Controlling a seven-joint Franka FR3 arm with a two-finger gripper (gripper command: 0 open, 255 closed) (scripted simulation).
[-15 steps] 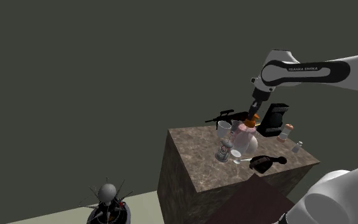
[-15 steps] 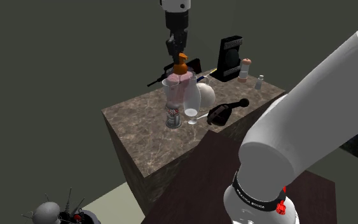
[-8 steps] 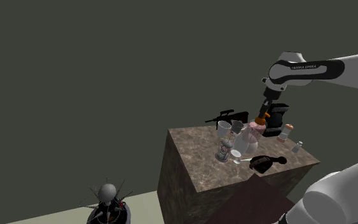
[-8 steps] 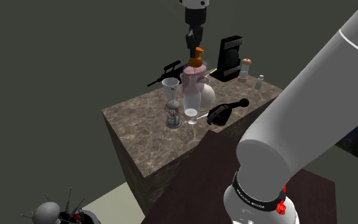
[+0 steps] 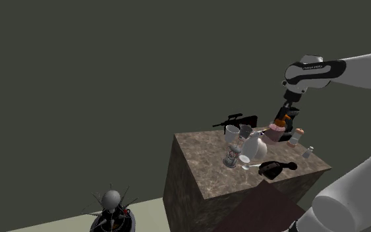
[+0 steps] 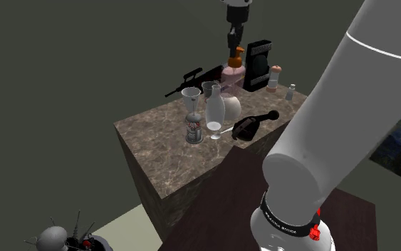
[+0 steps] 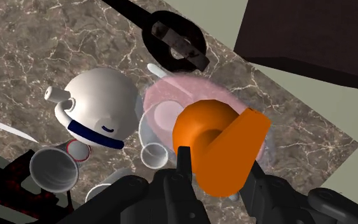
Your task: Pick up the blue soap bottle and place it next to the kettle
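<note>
The soap bottle (image 5: 277,131) is drawn translucent pink with an orange pump (image 7: 219,146). My gripper (image 5: 285,116) is shut on that pump from above and holds the bottle over the marble table (image 5: 207,168). In the second exterior view the soap bottle (image 6: 233,75) hangs under the gripper (image 6: 235,41), just behind the round white kettle (image 6: 231,105) and in front of the black coffee machine (image 6: 257,64). The wrist view has the kettle (image 7: 98,105), white with a dark blue band, close beside the bottle, below the gripper (image 7: 219,170).
Glasses (image 6: 191,96) and a white vase (image 6: 214,110) crowd around the kettle. A dark bottle (image 5: 276,168) lies near the table's front. A black toy rifle (image 5: 230,120) lies at the back, with small shakers (image 5: 297,137) beside the coffee machine (image 5: 290,118). A spiky grey object (image 5: 113,209) sits on the floor.
The arm has carried the soap bottle toward the shoulder view's right, from above the glasses and kettle to a spot in front of the coffee machine. The grip on the pump is unchanged.
</note>
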